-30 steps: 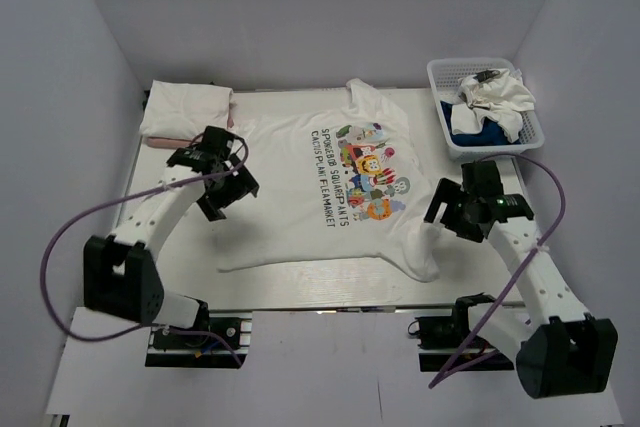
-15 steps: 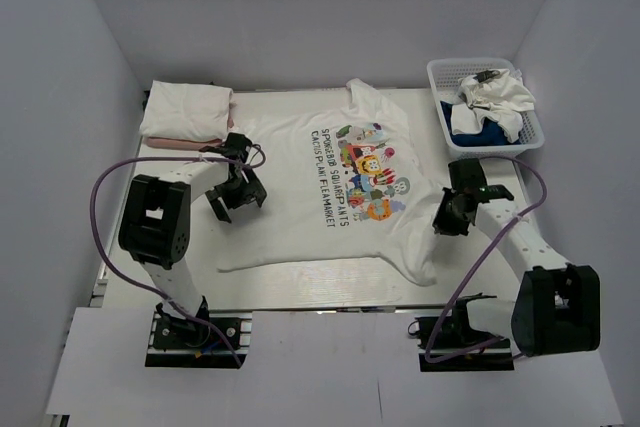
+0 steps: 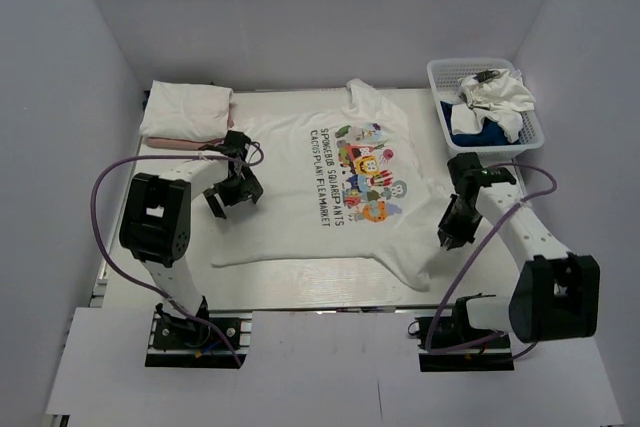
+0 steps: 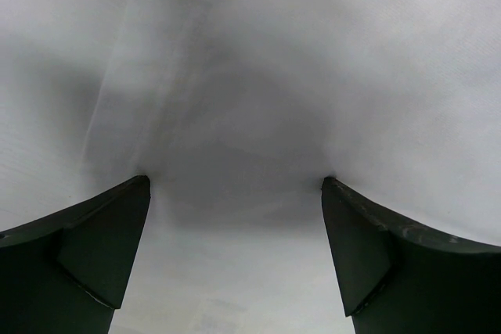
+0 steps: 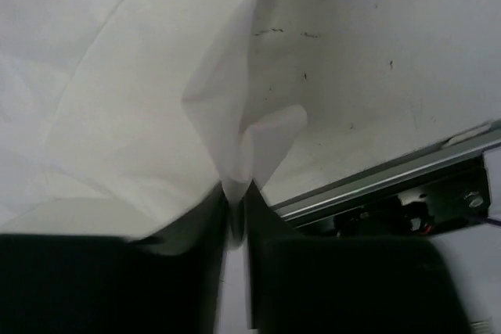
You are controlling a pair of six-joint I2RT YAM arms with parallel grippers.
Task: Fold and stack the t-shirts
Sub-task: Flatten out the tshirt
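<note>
Showing a white surface (image 3: 300, 287) inside a pale, walled enclosure, seen from above, with two robot arms reaching in from the near edge.

A printed t-shirt (image 3: 335, 187), white with a colourful cartoon and dark lettering, lies spread open across the middle of the surface. It is mostly flat and has not been folded at all, though its near right corner is bunched.

At the far left corner sits a folded white t-shirt (image 3: 187, 110), a plump rectangle resting on top of a pale pink t-shirt (image 3: 170, 143), of which only the near edge peeks out. These two look finished and stacked.

At the far right, a white plastic basket (image 3: 436, 92) holds a heap of white and dark blue clothes (image 3: 480, 107), apparently waiting their turn.

The left claw (image 3: 232, 197) is over the left part of the printed shirt. Its wrist view shows the left claw (image 4: 235, 217) spread wide just above plain white cloth, gripping nothing.

The right claw (image 3: 447, 239) is at the shirt's right edge. Its wrist view shows the right claw (image 5: 237, 193) closed almost fully, pinching a thin fold of the shirt's cloth between its tips.

By this reading the task is partway done: two shirts stacked, this one only being taken hold of, and the basket contents yet to come.
</note>
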